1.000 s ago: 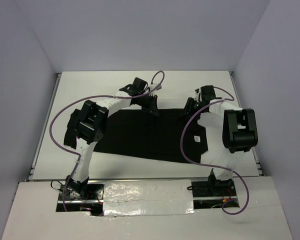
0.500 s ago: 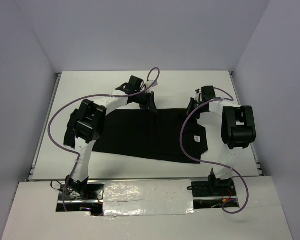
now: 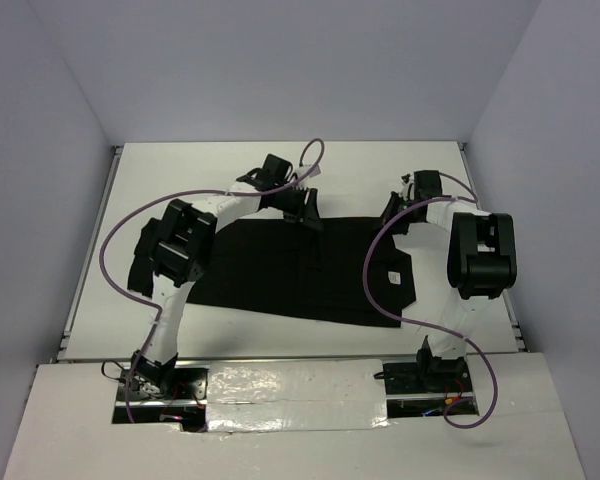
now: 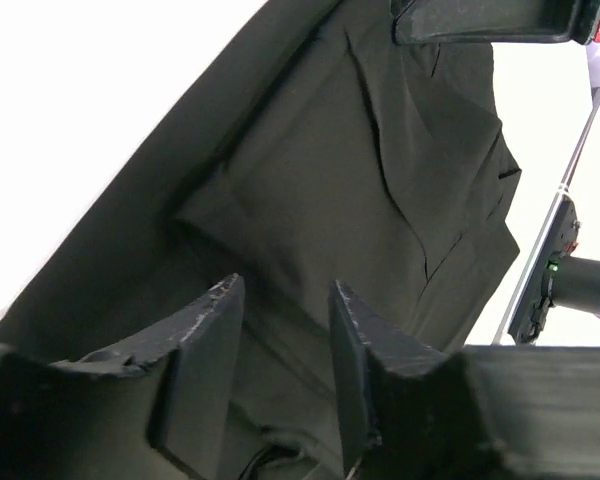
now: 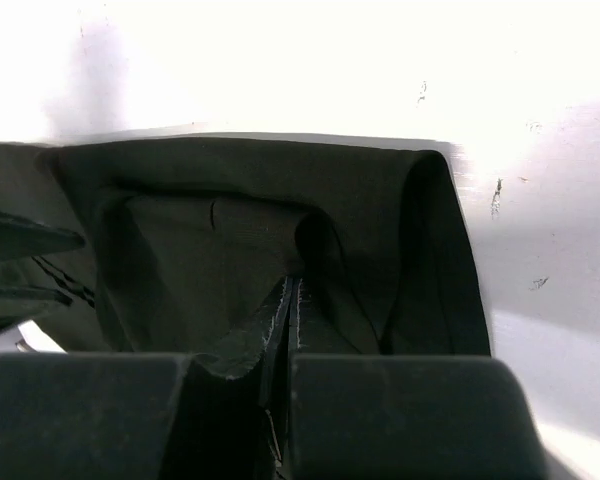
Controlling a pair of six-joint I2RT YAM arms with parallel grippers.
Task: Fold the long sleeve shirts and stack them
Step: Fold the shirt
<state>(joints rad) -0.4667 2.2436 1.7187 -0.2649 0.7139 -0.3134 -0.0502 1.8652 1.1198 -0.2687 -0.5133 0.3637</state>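
One black long sleeve shirt [image 3: 280,275] lies spread flat on the white table [image 3: 210,170], with a small white tag [image 3: 390,277] near its right side. My left gripper [image 3: 308,212] hovers over the shirt's far edge. In the left wrist view it [image 4: 285,300] is open, with the dark cloth [image 4: 360,170] lying below the fingers and nothing between them. My right gripper [image 3: 398,212] is at the far right corner. In the right wrist view it [image 5: 292,285] is shut on a raised fold of the shirt [image 5: 200,240].
Grey walls close the table in at the back and both sides. Purple cables [image 3: 370,280] loop from both arms over the shirt. A foil-covered ledge [image 3: 290,385] with the arm bases runs along the near edge. Bare white table [image 5: 310,60] lies beyond the shirt's far edge.
My left gripper has opened and let go of the cloth at the far edge. The right gripper closed on the shirt's corner and shifted slightly right and away.
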